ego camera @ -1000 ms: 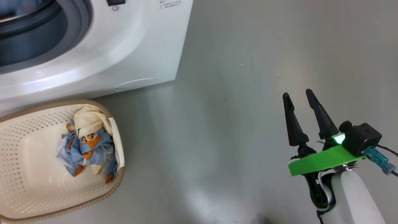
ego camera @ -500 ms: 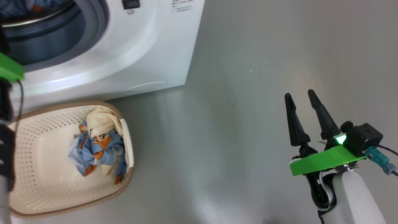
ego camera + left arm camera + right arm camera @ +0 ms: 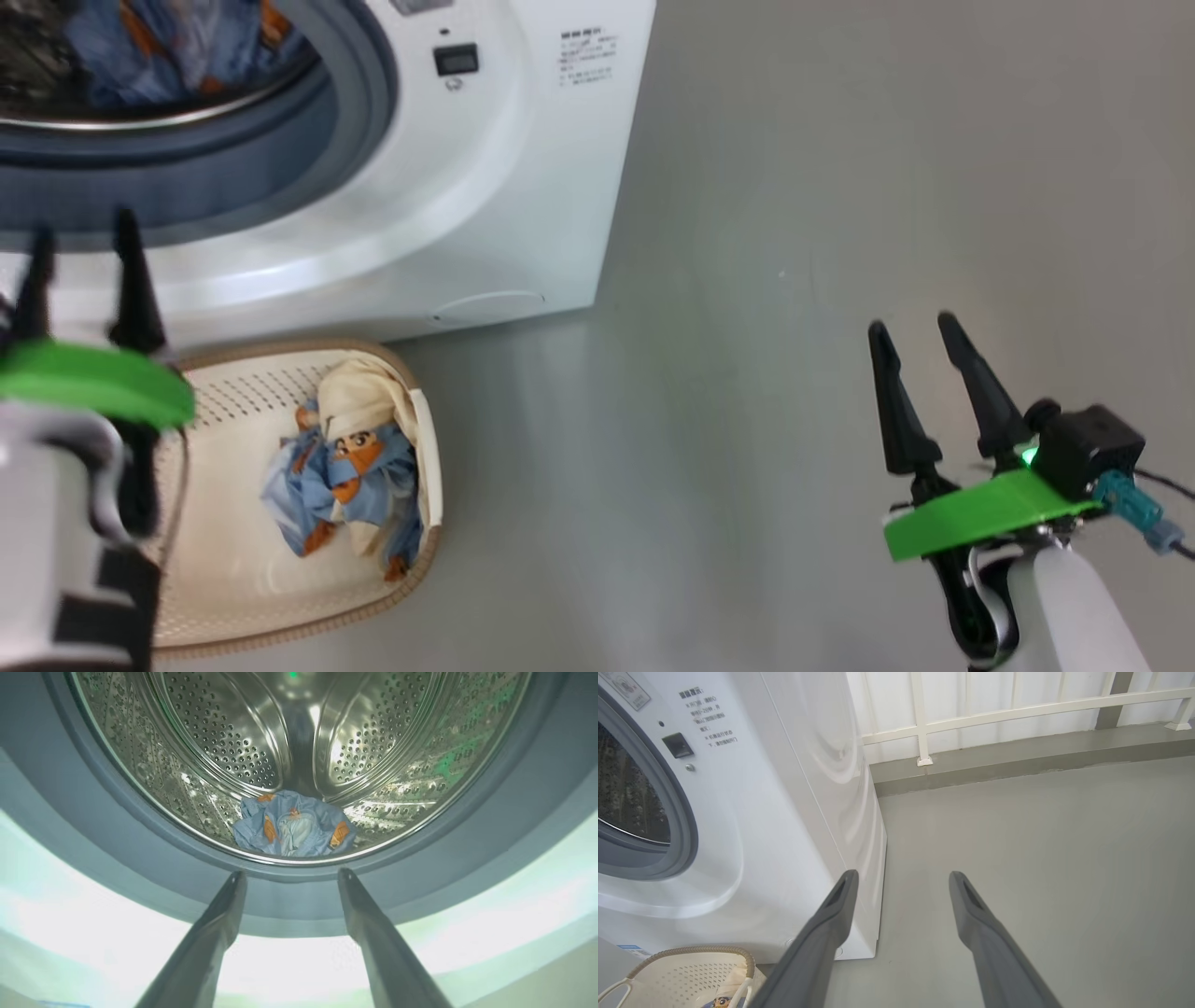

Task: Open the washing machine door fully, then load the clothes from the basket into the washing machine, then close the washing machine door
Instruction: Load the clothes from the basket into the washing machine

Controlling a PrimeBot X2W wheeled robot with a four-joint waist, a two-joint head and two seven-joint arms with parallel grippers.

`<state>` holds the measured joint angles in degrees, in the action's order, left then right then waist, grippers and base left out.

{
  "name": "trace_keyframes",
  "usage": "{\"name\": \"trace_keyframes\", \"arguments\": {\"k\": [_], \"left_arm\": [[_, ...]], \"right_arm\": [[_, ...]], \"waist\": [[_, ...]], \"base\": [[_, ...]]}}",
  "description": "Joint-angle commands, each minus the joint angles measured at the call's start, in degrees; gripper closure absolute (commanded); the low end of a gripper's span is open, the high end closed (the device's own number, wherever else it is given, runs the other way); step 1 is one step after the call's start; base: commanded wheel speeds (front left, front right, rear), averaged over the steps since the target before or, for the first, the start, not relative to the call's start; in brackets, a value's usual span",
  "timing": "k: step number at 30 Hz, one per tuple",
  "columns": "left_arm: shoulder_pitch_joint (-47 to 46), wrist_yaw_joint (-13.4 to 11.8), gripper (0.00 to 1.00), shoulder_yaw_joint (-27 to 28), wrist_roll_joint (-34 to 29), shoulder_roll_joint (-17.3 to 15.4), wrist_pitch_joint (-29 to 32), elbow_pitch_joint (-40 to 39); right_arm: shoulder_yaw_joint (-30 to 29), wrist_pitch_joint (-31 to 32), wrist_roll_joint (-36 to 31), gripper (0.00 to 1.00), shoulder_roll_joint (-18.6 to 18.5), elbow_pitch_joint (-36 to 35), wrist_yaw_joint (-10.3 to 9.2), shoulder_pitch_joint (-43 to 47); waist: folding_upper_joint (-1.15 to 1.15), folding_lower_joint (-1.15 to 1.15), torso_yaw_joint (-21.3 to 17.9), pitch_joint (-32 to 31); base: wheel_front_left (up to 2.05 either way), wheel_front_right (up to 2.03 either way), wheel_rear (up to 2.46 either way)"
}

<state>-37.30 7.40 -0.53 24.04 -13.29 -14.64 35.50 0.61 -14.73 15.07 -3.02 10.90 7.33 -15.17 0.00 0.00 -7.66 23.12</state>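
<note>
Loading is the step in hand. In the head view the washing machine (image 3: 485, 187) sits at 11 o'clock with its mouth uncovered, and one blue-and-orange garment (image 3: 294, 823) lies at 6 o'clock in the bottom of the drum (image 3: 210, 732). The left gripper (image 3: 84, 229) hovers before that mouth at 9 o'clock, jaws wide and empty. The right gripper (image 3: 912, 324), at 4 o'clock over bare floor (image 3: 747, 373), is also spread wide and holds nothing. More clothes (image 3: 350, 467) lie bunched in the basket (image 3: 233, 579) at 8 o'clock, against its 3 o'clock wall. The next move, I judge, calls for the left arm to drop to that bundle, close deep on the soft folds and lift it clear of the rim.
</note>
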Motion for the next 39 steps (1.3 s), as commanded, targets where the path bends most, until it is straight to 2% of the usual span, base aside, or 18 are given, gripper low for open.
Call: {"name": "trace_keyframes", "arguments": {"k": [1,10,20,29,39], "left_arm": [[1.67,0.09,0.0,1.79,-0.99,-1.94,-0.36,-1.94],[16.4,0.09,0.0,3.72,-4.48,2.7,-0.36,-9.29],[28.84,0.09,0.0,5.69,-6.43,4.86,-0.36,-16.8],[38.24,0.09,0.0,7.64,-7.63,6.06,-0.36,-23.96],[41.19,0.09,0.0,9.9,-7.9,7.42,-0.36,-27.5]], "right_arm": [[0.92,-0.27,-0.65,0.0,0.14,-1.02,0.16,1.35],[-0.4,-0.27,-1.33,0.0,-0.69,-0.34,0.16,7.27],[-2.1,-0.27,-0.58,0.0,-2.52,-1.25,0.16,13.7],[-3.56,-0.27,-0.31,0.0,-3.1,-2.51,0.16,17.07],[-4.07,-0.27,-0.58,0.0,-2.72,-3.37,0.16,17.25]], "waist": [[0.0,0.0,1.36,-2.65],[0.0,0.0,4.05,-10.65],[0.0,0.0,6.21,-16.27],[0.0,0.0,6.58,-17.85],[0.0,0.0,6.28,-17.18]], "base": [[0.0,0.0,0.0],[0.0,0.0,0.0],[0.0,0.0,0.0],[0.0,0.0,0.0],[0.0,0.0,0.0]]}}
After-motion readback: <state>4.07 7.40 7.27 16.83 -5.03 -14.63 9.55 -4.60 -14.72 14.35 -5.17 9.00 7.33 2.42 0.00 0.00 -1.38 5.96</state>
